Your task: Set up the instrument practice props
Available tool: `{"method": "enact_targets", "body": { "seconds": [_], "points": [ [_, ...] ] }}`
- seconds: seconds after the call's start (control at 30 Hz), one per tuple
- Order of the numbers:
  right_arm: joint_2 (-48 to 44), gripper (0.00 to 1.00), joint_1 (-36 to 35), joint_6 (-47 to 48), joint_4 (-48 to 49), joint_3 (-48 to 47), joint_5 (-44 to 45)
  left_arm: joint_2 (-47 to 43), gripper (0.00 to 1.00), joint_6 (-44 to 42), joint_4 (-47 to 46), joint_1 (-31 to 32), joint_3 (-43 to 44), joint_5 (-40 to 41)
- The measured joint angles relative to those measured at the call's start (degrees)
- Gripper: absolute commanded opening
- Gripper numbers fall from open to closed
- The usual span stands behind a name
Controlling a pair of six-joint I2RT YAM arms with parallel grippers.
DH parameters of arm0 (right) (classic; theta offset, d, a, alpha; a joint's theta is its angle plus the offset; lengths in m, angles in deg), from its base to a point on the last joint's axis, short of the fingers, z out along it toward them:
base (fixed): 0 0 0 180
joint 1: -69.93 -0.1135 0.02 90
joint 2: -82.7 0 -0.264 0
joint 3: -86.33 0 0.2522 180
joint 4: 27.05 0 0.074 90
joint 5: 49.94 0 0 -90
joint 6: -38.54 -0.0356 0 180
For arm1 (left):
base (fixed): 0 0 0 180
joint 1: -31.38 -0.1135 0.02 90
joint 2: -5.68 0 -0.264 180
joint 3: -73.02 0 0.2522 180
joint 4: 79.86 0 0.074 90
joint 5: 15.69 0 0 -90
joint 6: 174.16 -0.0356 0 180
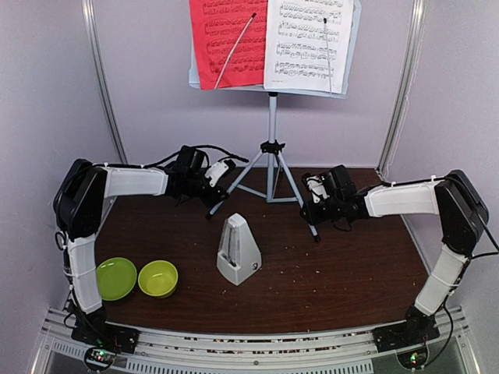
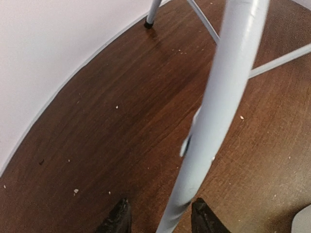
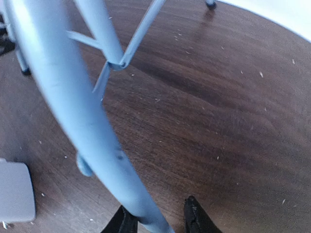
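The grey-white music stand [image 1: 271, 148] stands upright on its tripod at the back of the table. A red sheet [image 1: 228, 39] and a white sheet [image 1: 307, 43] rest side by side on its desk. The whitish pyramid metronome [image 1: 238, 249] stands in front of the stand. My left gripper [image 1: 221, 173] is open with its jaws on either side of the stand's left leg [image 2: 218, 97], fingertips [image 2: 119, 218] apart from it. My right gripper [image 1: 313, 189] is open astride the right leg [image 3: 77, 97], which touches one fingertip [image 3: 126, 224].
Two lime-green bowls [image 1: 115, 278] [image 1: 157, 278] sit at the table's front left. White walls and metal posts close in the back and sides. Small crumbs dot the brown table [image 1: 343, 273].
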Motion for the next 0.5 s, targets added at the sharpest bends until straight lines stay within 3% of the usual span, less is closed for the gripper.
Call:
{"method": "enact_targets", "body": {
  "seconds": [0.13,0.4,0.5],
  "points": [
    [-1.73,0.82,1.18,-2.78,-2.21,0.57,-1.6,-2.71,0.62,2.21,1.62,0.0,-0.85,1.55],
    [-17.09,0.85,-1.99,-5.88,-3.43,8.24,-4.9,-17.4,0.71,4.79,1.31,0.0,-8.7,3.72],
    [-23.78,0.85,-4.26,-7.78,-2.89,12.41,-5.18,-23.98,0.81,5.35,1.31,0.02,-14.47,3.72]
  ]
}}
